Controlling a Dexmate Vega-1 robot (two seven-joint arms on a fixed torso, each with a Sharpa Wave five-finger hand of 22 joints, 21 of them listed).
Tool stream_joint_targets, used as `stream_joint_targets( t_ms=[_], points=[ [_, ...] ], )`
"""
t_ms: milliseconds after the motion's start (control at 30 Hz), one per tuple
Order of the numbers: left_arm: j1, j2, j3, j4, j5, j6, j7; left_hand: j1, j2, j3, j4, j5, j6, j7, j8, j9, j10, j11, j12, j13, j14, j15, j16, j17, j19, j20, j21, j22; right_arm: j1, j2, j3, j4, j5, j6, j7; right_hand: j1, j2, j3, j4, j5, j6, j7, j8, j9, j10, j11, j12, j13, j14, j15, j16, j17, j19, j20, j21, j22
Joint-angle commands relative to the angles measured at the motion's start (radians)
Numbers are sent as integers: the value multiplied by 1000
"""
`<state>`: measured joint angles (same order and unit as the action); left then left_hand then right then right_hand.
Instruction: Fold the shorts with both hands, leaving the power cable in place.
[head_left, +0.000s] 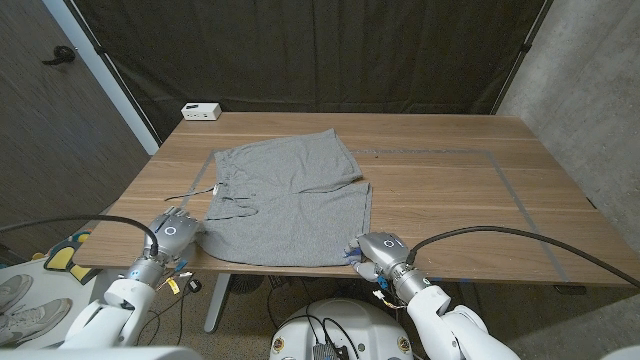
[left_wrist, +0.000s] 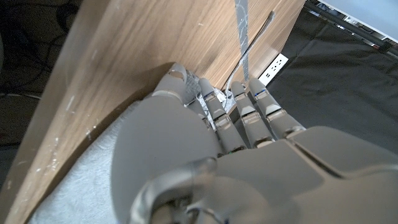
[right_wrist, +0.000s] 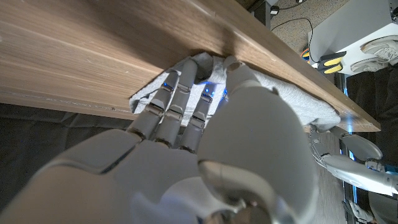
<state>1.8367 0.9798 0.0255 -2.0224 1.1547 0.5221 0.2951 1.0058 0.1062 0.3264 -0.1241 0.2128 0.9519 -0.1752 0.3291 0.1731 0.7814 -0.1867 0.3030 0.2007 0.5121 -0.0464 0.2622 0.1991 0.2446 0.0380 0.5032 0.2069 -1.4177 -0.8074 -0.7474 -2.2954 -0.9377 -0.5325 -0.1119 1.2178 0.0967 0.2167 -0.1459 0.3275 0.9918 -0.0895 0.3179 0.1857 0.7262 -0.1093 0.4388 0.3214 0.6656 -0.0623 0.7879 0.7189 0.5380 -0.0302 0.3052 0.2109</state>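
The left hand (head_left: 174, 231) is at the near left corner of the grey shorts (head_left: 285, 205), on the front edge of the wooden table (head_left: 450, 190). In the head view its back faces up and its fingers lie over the wood beside the cloth. In the left wrist view the left hand (left_wrist: 205, 143) has its fingers (left_wrist: 249, 115) stretched close together over the wood, and the grey cloth (left_wrist: 87, 180) shows beside and under the palm. It is not possible to tell from these pictures if this hand grips the fabric or only presses on it.

The shorts lie spread flat in the middle-left part of the table, the waistband with its dark drawstring (head_left: 205, 190) on the left side and the two legs reaching to the right. A white power strip (head_left: 201, 111) stands at the far left corner of the table, well apart from the shorts; the left wrist view shows it (left_wrist: 273, 67) beyond the fingertips.

The right hand (head_left: 380, 250) is at the near right corner of the shorts, at the table edge. The head view shows its back and fingers. The right wrist view shows more: the right hand (right_wrist: 211, 118) has its fingers (right_wrist: 171, 102) curled over the corner of the cloth (right_wrist: 186, 71) and the thumb close against them, so the fabric is pinched there. The hem of the shorts runs along the table edge away from this hand.
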Motion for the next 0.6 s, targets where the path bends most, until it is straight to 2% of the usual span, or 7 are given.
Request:
stream_joint_targets(
  t_ms=[33,267,400,433,467,500,600],
  points=[
    [-60,44,80,18,-124,14,91,-9,35,15,10,-3,70,22,17,11,13,7,-5,12,14,-162,-6,8,-3,7,10,4,-3,9,18,46,52,57,-113,32,21,2,0,-15,101,38,16,2,53,0,31,14,38,-168,12,20,20,-9,18,5],
    [-50,66,78,-17,-161,69,120,-75,85,29,90,17,24,80,21,50,-59,26,-44,32,-33,-155,-29,25,-24,25,18,9,-9,15,31,62,87,76,-173,35,34,1,5,-25,99,40,2,4,58,-7,37,21,40,-166,4,26,9,-28,19,8],
    [-49,88,87,-32,-159,101,116,-78,85,37,99,24,40,87,41,66,-60,25,-45,36,-40,-155,-33,28,-28,22,20,10,-9,-19,39,4,84,10,-58,56,48,7,0,-31,90,53,-10,9,63,7,47,31,49,-171,0,37,24,-17,33,11],
    [-49,95,91,-35,-158,109,110,-78,85,39,101,26,44,91,46,69,-60,27,-46,37,-40,-154,-33,28,-29,22,21,10,-12,-26,40,-9,74,-10,-40,67,47,7,-3,-33,24,27,-43,11,34,13,39,36,51,-167,-9,43,24,-11,39,12],
    [-49,101,94,-37,-160,113,108,-77,85,40,101,27,44,91,48,71,-59,26,-46,38,-41,-155,-34,28,-28,21,22,10,-7,-33,34,-28,58,-40,9,65,30,-5,0,-35,-112,-23,-108,11,-12,29,22,41,40,-165,-24,54,18,1,46,13],
    [-50,105,97,-39,-163,118,108,-77,85,42,102,28,43,91,50,73,-60,28,-46,38,-44,-155,-35,28,-29,21,22,10,-8,-36,31,-37,47,-57,26,59,21,-13,3,-34,-188,-33,-139,9,-26,30,14,39,33,-165,-31,59,17,5,50,13],
    [-50,118,101,-44,-177,127,104,-75,83,47,103,31,44,91,57,79,-64,27,-48,40,-48,-154,-38,28,-29,21,23,10,-18,-38,31,-37,42,-63,14,41,-4,-33,8,-27,-326,-39,-161,6,-94,18,-20,30,-9,-160,-62,59,-6,14,48,11]
  ],
)
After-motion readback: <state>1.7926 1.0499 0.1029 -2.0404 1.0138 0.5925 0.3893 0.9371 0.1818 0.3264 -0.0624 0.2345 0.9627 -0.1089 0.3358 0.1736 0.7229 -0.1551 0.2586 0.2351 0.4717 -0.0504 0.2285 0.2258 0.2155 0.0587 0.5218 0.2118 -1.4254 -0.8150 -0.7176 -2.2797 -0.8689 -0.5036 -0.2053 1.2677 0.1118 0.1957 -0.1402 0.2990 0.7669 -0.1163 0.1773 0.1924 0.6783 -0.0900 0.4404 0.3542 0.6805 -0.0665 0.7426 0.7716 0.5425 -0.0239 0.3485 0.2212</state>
